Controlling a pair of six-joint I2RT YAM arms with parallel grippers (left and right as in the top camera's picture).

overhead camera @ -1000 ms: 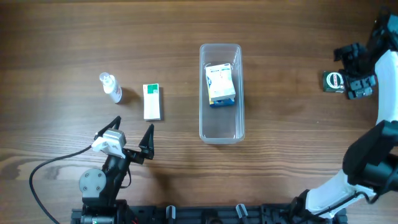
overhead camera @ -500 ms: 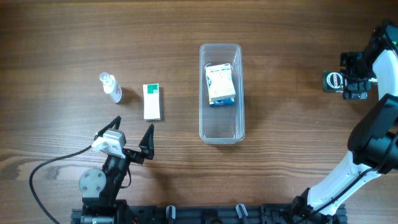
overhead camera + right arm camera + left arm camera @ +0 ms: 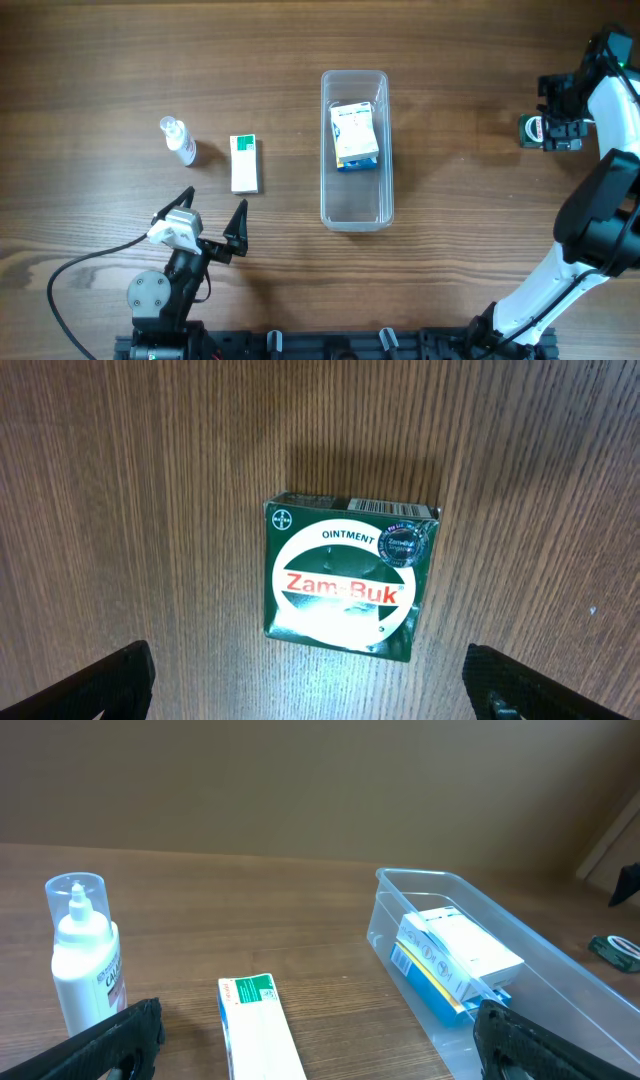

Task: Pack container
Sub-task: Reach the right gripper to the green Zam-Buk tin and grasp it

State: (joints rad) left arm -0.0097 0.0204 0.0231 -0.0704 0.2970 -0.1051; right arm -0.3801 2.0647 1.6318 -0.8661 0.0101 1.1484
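At the centre of the overhead frame sits the container (image 3: 356,200), mouth up, with its long axis running from top to bottom of the frame and its short ends toward the upper and lower edges. Two stacked boxes, a white one on a blue one (image 3: 354,136), lie in its upper half; the lower half is bare. Packing looks begun but far from done: a green-and-white box (image 3: 244,163) and a spray bottle (image 3: 178,140) lie on the table (image 3: 120,60) left of it, and a green ointment box (image 3: 345,582) lies well apart at the far right. The right gripper (image 3: 305,675) hangs over that ointment box with jaws spread wide, gripping nothing. The left gripper (image 3: 210,210) rests at lower left, likewise wide and empty, near the green-and-white box
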